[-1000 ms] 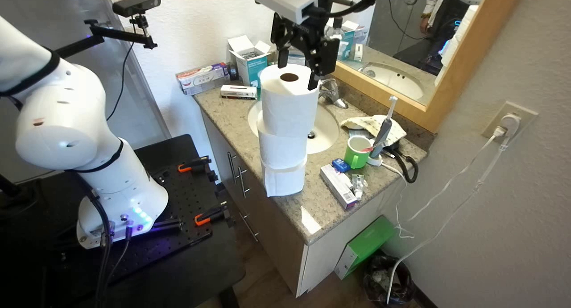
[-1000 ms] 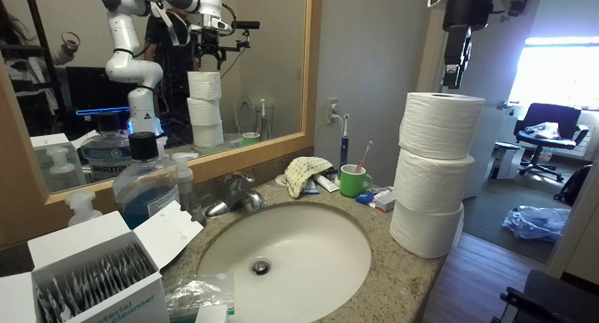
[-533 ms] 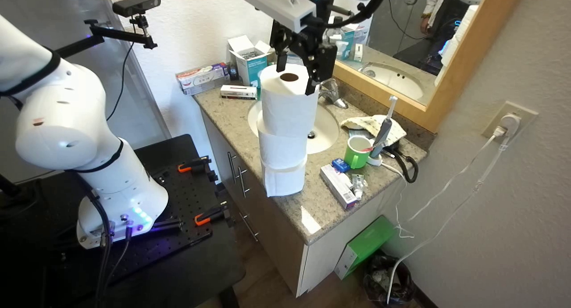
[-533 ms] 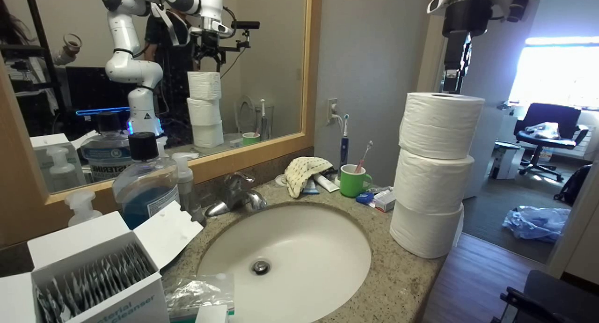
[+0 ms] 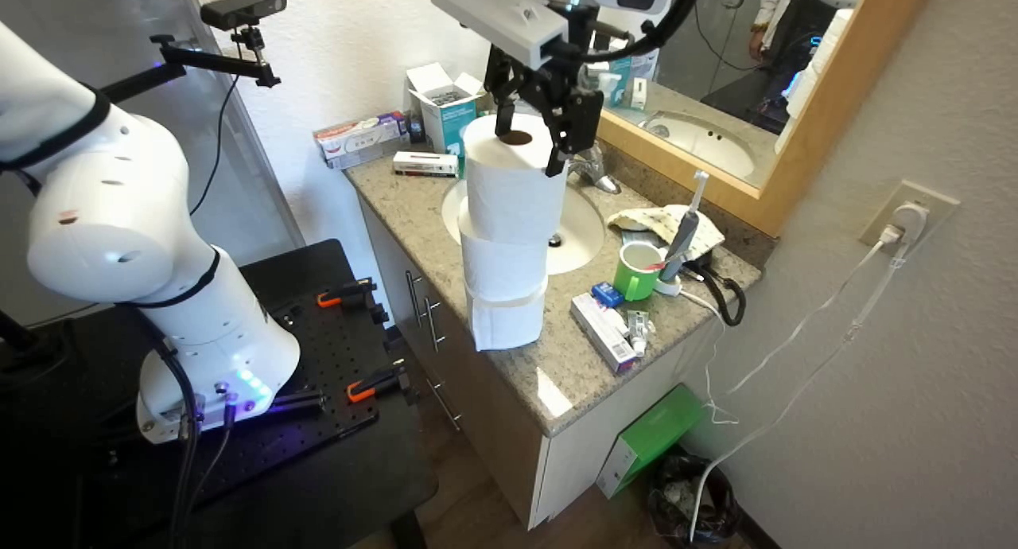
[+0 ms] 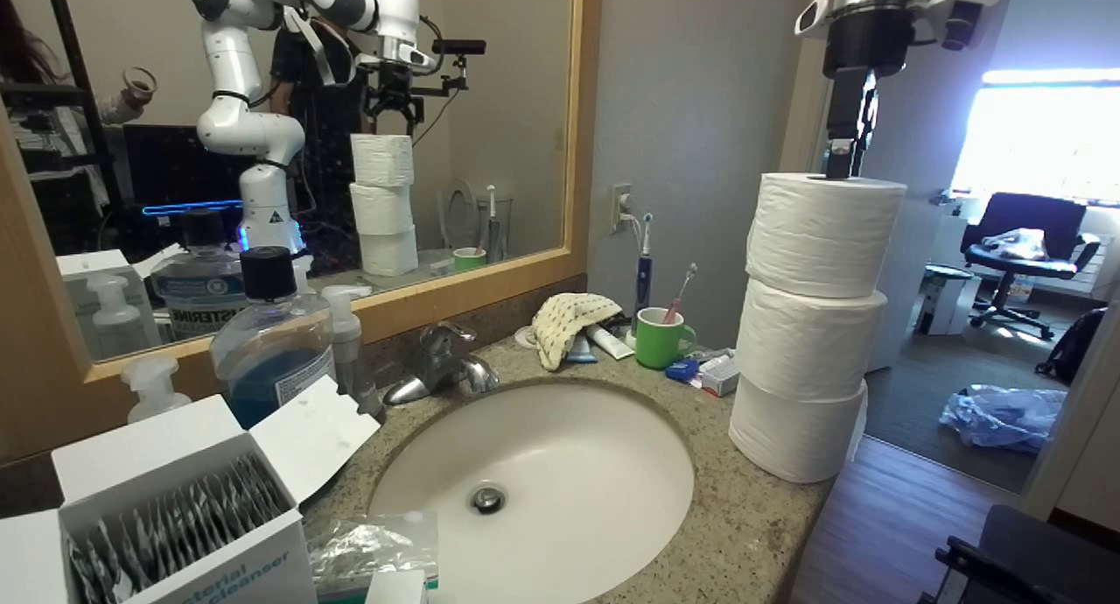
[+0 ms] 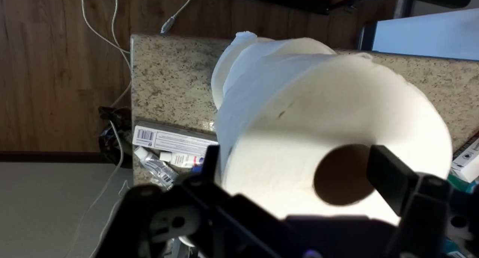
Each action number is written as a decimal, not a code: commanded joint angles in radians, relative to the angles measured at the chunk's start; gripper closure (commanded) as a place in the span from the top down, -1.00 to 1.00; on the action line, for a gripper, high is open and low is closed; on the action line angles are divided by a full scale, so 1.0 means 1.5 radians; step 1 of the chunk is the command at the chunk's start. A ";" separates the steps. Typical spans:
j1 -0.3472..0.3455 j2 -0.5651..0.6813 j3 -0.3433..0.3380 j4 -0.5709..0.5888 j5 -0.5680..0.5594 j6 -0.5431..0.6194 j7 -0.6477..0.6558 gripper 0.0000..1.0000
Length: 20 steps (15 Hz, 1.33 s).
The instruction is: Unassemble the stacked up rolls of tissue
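Three white tissue rolls stand in one upright stack at the counter's corner, slightly offset. The top roll, middle roll and bottom roll show in both exterior views. In the wrist view the top roll hides most of the others. My gripper is open above the top roll, pointing down. In the wrist view the gripper has one finger over the edge of the dark core and the other outside the roll's side. I cannot tell whether the finger enters the core.
The sink lies beside the stack, with a faucet behind it. A green mug, a toothpaste box and an electric toothbrush stand nearby. An open box is across the sink. The counter edge is close.
My gripper has moved down, its open fingers now lower at the top roll's top face. The rolls have not moved.
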 commanded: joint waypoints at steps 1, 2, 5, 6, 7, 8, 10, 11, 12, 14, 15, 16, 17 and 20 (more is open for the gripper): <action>-0.010 0.010 -0.001 -0.005 0.019 0.021 -0.032 1.00; -0.011 0.014 -0.001 -0.005 0.019 0.023 -0.032 1.00; -0.015 0.019 0.001 -0.004 0.015 0.025 -0.025 1.00; -0.017 0.020 0.001 -0.003 0.012 0.025 -0.022 1.00; -0.019 0.021 0.004 -0.003 0.006 0.029 -0.012 1.00; -0.021 0.024 0.006 -0.002 0.001 0.032 -0.004 1.00; -0.022 0.030 0.009 0.001 -0.006 0.036 0.007 1.00; -0.022 0.030 0.010 0.003 -0.008 0.036 0.006 1.00; -0.022 0.030 0.011 0.006 -0.008 0.032 0.006 1.00; -0.021 0.025 0.015 0.009 -0.013 0.030 0.006 1.00; -0.020 0.021 0.016 0.012 -0.014 0.025 0.003 1.00; -0.020 0.020 0.018 0.013 -0.017 0.026 0.006 1.00; -0.020 0.017 0.020 0.015 -0.019 0.023 0.007 1.00; -0.022 0.006 0.022 0.016 -0.029 0.023 0.011 1.00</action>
